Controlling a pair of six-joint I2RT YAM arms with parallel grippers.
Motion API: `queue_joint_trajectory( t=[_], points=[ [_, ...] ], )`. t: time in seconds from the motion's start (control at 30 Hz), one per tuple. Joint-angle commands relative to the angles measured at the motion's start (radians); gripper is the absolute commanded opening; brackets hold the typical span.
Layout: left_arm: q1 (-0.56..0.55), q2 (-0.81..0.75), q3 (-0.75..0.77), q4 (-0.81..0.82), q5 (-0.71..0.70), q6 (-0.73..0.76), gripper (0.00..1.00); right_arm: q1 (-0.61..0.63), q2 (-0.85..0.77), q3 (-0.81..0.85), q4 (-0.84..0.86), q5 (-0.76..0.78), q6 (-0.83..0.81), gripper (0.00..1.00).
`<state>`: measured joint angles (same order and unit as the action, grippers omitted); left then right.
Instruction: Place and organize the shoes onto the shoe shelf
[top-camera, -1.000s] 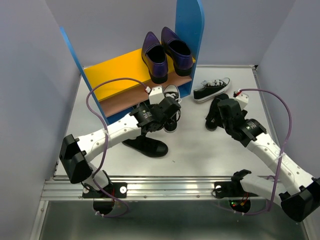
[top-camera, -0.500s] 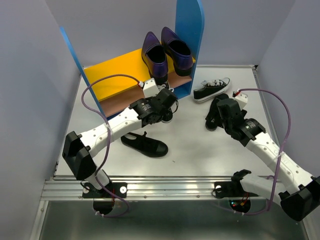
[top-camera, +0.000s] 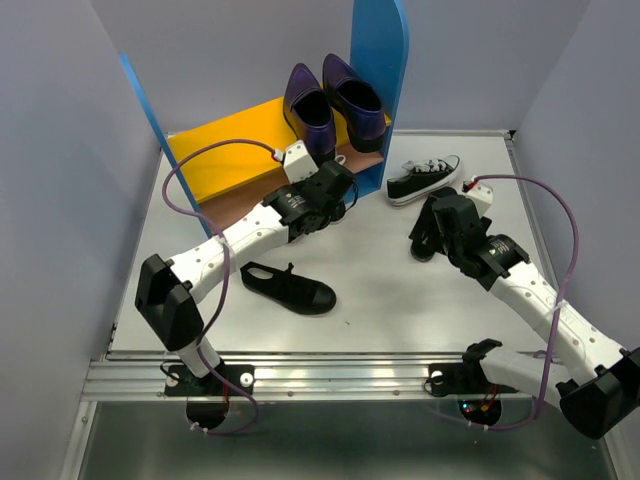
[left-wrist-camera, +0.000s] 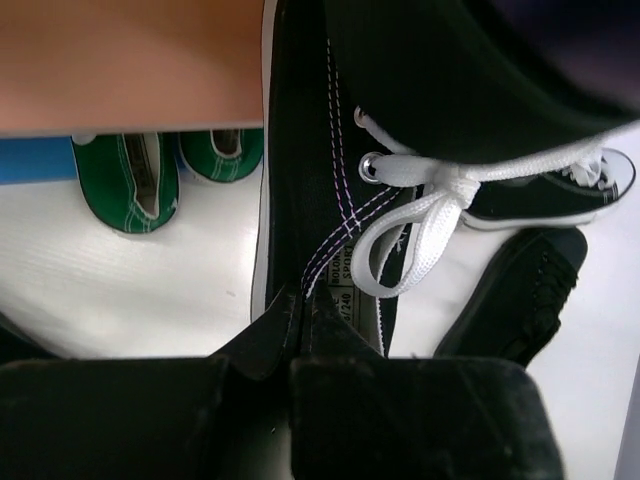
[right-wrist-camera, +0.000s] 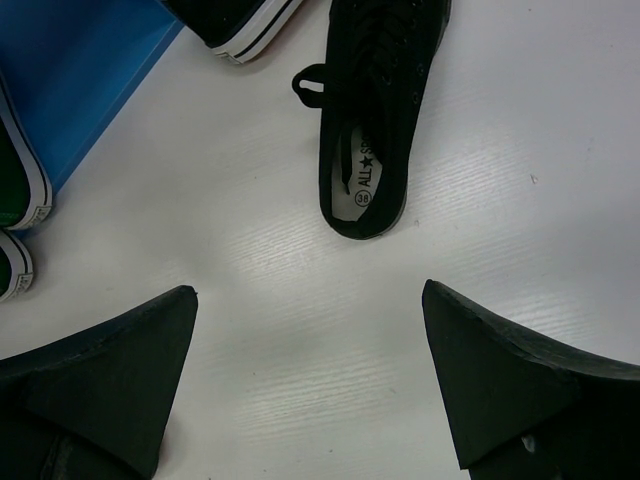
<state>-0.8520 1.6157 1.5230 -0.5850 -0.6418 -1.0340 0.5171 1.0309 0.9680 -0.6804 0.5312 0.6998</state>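
Observation:
The shoe shelf has blue side panels (top-camera: 378, 60), a yellow top board (top-camera: 225, 145) and a tan lower board (left-wrist-camera: 130, 60). Two purple loafers (top-camera: 330, 105) stand on the top board at its right end. My left gripper (top-camera: 335, 195) is shut on the collar of a black lace-up sneaker (left-wrist-camera: 330, 130) and holds it at the front of the lower board. Its mate (top-camera: 423, 178) lies right of the shelf. My right gripper (right-wrist-camera: 310, 370) is open above a black slip-on (right-wrist-camera: 375, 150). Another black slip-on (top-camera: 290, 288) lies mid-table. Green sneakers (left-wrist-camera: 125, 180) sit under the shelf.
The blue side panel (right-wrist-camera: 70, 70) stands just left of my right gripper, with the lace-up sneaker (right-wrist-camera: 235, 25) beside it. Grey walls close the table on the left, back and right. Purple cables loop over both arms.
My left gripper has shifted the black sneaker a little at the front of the shelf's lower board. The right arm has hardly moved.

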Motion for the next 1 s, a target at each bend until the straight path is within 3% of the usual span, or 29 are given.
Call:
queue_joint_trajectory(
  t=[0.0,0.4,0.8,0.83,0.93,0.97],
  points=[
    [0.042,0.004,0.062,0.132,-0.082,0.006,0.0,0.001,-0.006,0.043,0.039,0.001,-0.013,1.0],
    [0.091,0.116,0.164,0.157,-0.102,0.025,0.0,0.001,-0.017,0.04,0.027,0.001,-0.002,1.0],
    [0.131,0.173,0.175,0.174,-0.07,0.049,0.0,0.001,-0.014,0.041,0.027,-0.005,-0.002,1.0],
    [0.133,0.176,0.178,0.172,-0.062,0.06,0.03,0.001,-0.014,0.041,0.027,-0.007,-0.002,1.0],
    [0.134,0.188,0.2,0.151,-0.045,0.081,0.39,0.001,-0.014,0.038,0.027,-0.008,-0.002,1.0],
    [0.134,0.19,0.203,0.146,-0.041,0.087,0.43,0.001,-0.012,0.038,0.027,-0.01,-0.002,1.0]
  ],
)
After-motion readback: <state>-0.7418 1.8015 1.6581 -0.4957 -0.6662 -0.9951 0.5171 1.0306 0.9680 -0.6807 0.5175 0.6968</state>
